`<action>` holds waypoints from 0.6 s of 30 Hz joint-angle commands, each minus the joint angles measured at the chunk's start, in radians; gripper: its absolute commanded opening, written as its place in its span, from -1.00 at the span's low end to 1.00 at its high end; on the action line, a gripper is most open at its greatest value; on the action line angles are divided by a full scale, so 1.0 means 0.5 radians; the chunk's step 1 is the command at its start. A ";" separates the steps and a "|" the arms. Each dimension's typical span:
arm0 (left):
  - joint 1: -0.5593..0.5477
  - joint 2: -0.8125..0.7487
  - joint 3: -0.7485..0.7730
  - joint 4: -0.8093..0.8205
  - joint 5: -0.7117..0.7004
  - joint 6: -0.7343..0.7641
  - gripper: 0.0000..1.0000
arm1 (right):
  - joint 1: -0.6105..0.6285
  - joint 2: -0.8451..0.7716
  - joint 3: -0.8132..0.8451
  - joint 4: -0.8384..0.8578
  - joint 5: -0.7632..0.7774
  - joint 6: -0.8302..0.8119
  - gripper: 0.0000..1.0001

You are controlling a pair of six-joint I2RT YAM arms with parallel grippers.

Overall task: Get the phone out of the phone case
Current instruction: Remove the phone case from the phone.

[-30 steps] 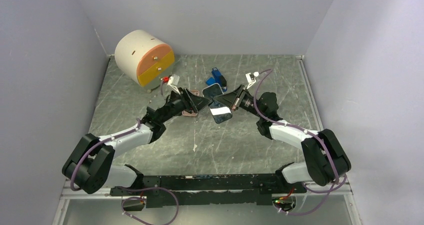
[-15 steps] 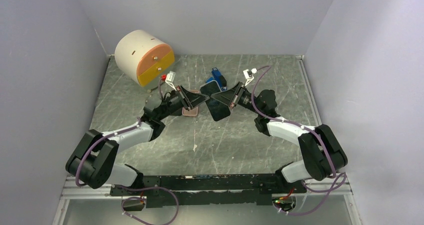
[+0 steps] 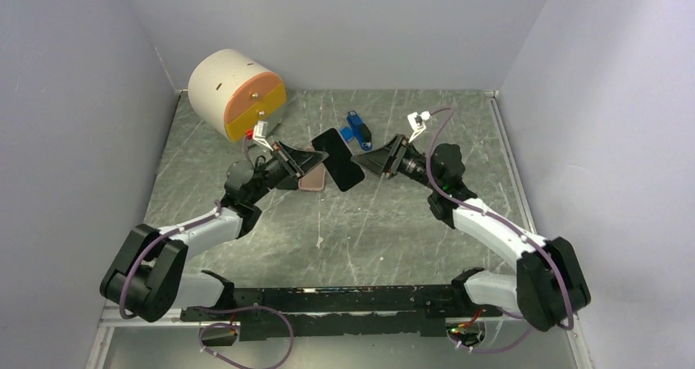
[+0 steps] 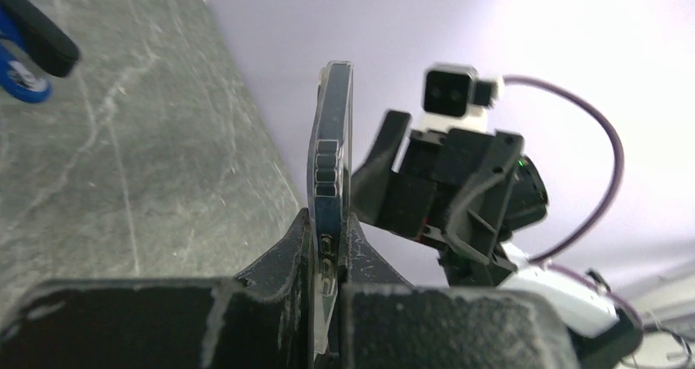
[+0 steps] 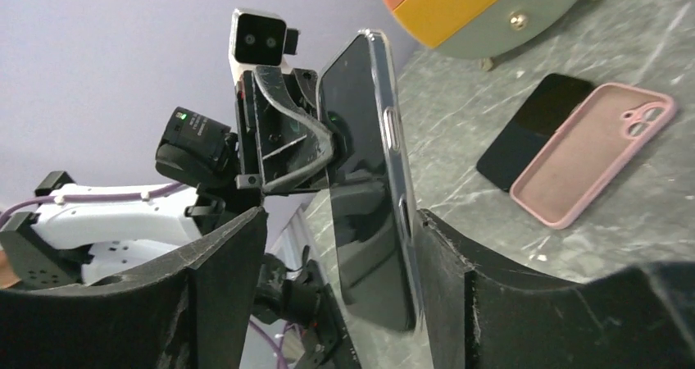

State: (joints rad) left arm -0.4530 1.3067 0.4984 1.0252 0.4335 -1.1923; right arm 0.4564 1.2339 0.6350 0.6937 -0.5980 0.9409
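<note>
Grey table (image 3: 393, 221) under us, we hold the phone (image 3: 338, 160) aloft near the drawer drum (image 3: 233, 90), still in its clear phone case (image 4: 330, 139): left gripper (image 3: 318, 157) clamped on it, right gripper (image 3: 366, 162) spread apart around it, removal not yet done.

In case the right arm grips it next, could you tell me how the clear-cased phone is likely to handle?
The phone looks stiff: it stands straight though the left gripper pinches only one long edge. Its glossy screen and smooth clear case may slip in a light grip. Being thin, it could pivot if pinched off-centre.
</note>
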 commanded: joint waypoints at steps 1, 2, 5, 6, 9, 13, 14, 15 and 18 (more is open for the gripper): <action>0.060 -0.127 -0.016 0.065 -0.256 -0.038 -0.95 | -0.023 -0.207 0.058 -0.372 0.117 -0.265 0.38; 0.064 -0.142 -0.022 0.054 -0.276 -0.044 -0.95 | -0.023 -0.233 0.049 -0.417 0.121 -0.281 0.38; 0.073 -0.167 -0.050 0.051 -0.348 -0.062 -0.95 | -0.025 -0.282 0.007 -0.495 0.081 -0.259 0.31; 0.076 -0.171 -0.060 0.054 -0.365 -0.070 -0.95 | -0.023 -0.295 -0.018 -0.503 0.062 -0.243 0.27; 0.078 -0.156 -0.080 0.109 -0.382 -0.102 -0.95 | -0.020 -0.322 -0.082 -0.427 0.036 -0.154 0.18; 0.079 -0.094 -0.083 0.223 -0.364 -0.166 -0.95 | -0.006 -0.253 -0.105 -0.278 -0.028 -0.033 0.10; 0.079 -0.079 -0.085 0.251 -0.360 -0.184 -0.95 | -0.003 -0.230 -0.107 -0.240 -0.040 -0.008 0.10; 0.080 -0.064 -0.086 0.279 -0.355 -0.202 -0.95 | 0.002 -0.204 -0.111 -0.197 -0.052 0.024 0.10; 0.081 -0.036 -0.083 0.321 -0.335 -0.239 -0.95 | 0.018 -0.125 -0.133 -0.005 -0.085 0.141 0.06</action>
State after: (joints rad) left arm -0.4171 1.2823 0.4458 1.0283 0.2661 -1.2510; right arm 0.4545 1.1381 0.5766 0.5209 -0.6014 0.9253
